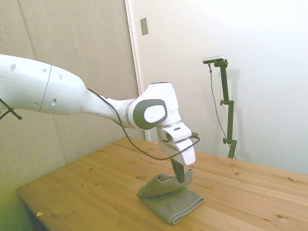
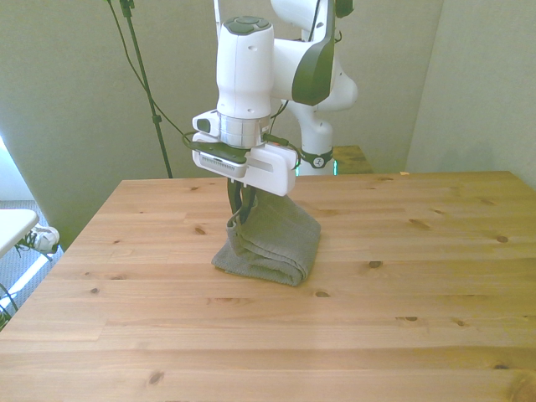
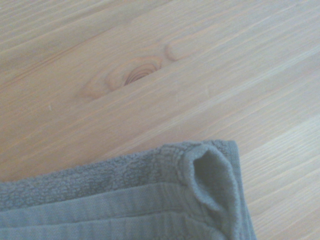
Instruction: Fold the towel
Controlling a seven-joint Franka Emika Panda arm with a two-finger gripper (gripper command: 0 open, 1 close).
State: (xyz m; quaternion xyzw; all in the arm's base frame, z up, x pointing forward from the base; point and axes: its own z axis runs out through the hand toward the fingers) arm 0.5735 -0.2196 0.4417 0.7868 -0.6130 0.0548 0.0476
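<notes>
**gripper's pinching the towel edge, top layer lifted**

so your arm (image 1: pixel 72 96) comes in low and long across the table, then the wrist bends down so the gripper (image 1: pixel 180 177) points nearly straight at the wood. in the front view the gripper (image 2: pixel 240 214) hangs right over the towel's end toward the front view's left. the dark fingers (image 2: pixel 237 201) look pressed together on a bit of grey cloth, so it's pinching the towel, not spread.

the towel (image 1: pixel 169 196) is plain grey, thick, and lies on the wooden table (image 1: pixel 96 187) near the middle. the lower part lies flat, and the top layer is pulled up off it into a raised hump where the gripper has it. in the front view the towel (image 2: pixel 272 243) shows a rounded fold along the near edge.

up close in the wrist view, the towel (image 3: pixel 125 200) shows looped terry, a flatter woven band, and one corner curled over into a little pocket. there's a knot in the wood (image 3: pixel 135 75) near it.
</notes>
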